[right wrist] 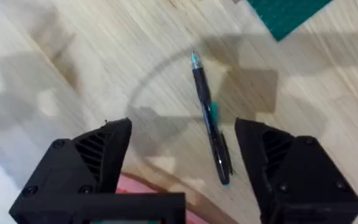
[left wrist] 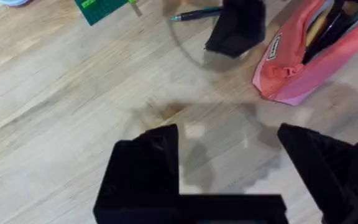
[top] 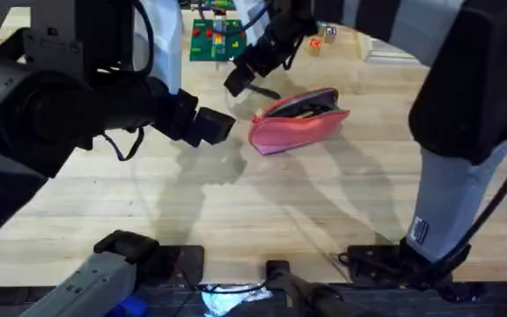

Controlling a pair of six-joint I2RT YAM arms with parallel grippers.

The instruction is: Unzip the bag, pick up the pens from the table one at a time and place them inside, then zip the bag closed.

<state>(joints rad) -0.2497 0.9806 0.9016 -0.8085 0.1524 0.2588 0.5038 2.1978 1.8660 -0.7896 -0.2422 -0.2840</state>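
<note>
Bag [top: 299, 121]: pink fabric pouch, lying on the surface [top: 324, 202] beyond mid-table, zipper side already parted, with dark and yellowish items showing inside.

Overhead view. You see the left hand [top: 209, 125] hovering just beside the bag's left end, not touching it. The right hand [top: 246, 77] reaches across behind the bag, over a pen [top: 265, 92] that lies on the surface near the bag's far edge. A green board [top: 214, 40] and small blocks sit further back.

Left wrist view. Your left hand [left wrist: 229, 155] has its fingers spread wide over bare wood, holding nothing. The bag [left wrist: 303, 62] lies ahead with its mouth gaping. The pen [left wrist: 194, 14] rests beyond, with the right hand [left wrist: 238, 31] low beside it.

Right wrist view. Your right hand [right wrist: 182, 162] is spread, both fingers clear of the pen [right wrist: 210, 118], which lies between and ahead of them, slim and dark with a teal tip. A pink sliver of the bag [right wrist: 154, 185] shows just under the hand.

Handling notes, as judgement. The bag is soft and light; it will likely slide or fold if you push it, so steady it by an end seam or the fabric beside the zipper. The pen is stiff, smooth and prone to rolling; take it across the barrel near mid-length, fingers set square to it.
</note>
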